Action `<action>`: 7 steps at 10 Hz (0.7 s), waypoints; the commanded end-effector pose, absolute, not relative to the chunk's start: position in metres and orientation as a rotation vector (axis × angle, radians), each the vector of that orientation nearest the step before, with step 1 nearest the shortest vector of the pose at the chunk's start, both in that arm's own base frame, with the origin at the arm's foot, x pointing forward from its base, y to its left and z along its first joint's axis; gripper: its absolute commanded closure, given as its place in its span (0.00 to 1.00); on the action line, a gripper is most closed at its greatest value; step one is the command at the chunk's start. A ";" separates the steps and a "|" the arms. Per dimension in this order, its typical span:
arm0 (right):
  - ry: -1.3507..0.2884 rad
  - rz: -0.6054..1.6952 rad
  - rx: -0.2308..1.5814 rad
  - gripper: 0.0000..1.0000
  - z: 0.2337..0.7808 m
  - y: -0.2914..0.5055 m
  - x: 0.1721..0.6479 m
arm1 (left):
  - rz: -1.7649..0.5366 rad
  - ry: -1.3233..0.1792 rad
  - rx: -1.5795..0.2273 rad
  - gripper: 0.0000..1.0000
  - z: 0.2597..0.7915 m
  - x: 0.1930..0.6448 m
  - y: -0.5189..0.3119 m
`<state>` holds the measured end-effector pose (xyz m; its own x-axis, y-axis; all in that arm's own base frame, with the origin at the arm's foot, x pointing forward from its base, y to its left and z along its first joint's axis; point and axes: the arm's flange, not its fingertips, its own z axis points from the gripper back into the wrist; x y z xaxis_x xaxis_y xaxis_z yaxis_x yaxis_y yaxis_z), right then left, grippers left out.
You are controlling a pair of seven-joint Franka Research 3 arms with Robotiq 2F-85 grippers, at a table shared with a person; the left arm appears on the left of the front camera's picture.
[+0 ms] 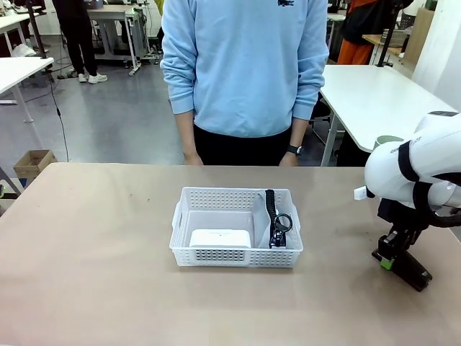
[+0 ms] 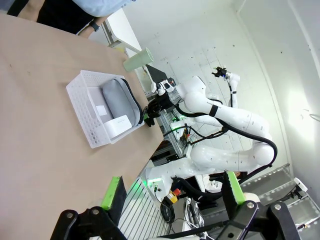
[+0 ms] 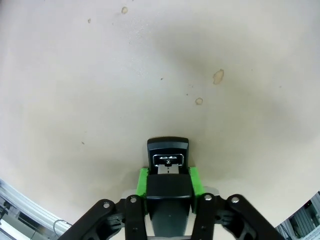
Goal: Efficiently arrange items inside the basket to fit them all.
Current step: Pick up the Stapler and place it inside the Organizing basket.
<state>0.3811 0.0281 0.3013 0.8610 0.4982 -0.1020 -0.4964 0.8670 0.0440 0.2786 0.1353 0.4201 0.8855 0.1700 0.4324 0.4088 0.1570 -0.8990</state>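
The white perforated basket sits mid-table. Inside it, a small white box lies at the near left. The grey pouch with its black strap leans along the right side. At the table's right, my right gripper is shut on the black stapler, low over the tabletop. In the right wrist view the green pads clamp the stapler. My left gripper is open with nothing in it, far from the basket. The pale green cup stands past the basket.
A person in a light blue sweater stands at the far edge, with both hands hanging by the table. The cup shows just behind my right arm. White tables stand in the background.
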 end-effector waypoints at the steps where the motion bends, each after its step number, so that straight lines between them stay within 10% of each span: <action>1: 0.125 0.502 -0.020 1.00 0.276 0.021 0.356 | -0.183 -0.486 -1.428 0.00 0.423 0.275 0.137; 7: 0.108 0.431 0.014 1.00 0.324 0.003 0.341 | -0.183 -0.486 -1.428 0.00 0.423 0.275 0.137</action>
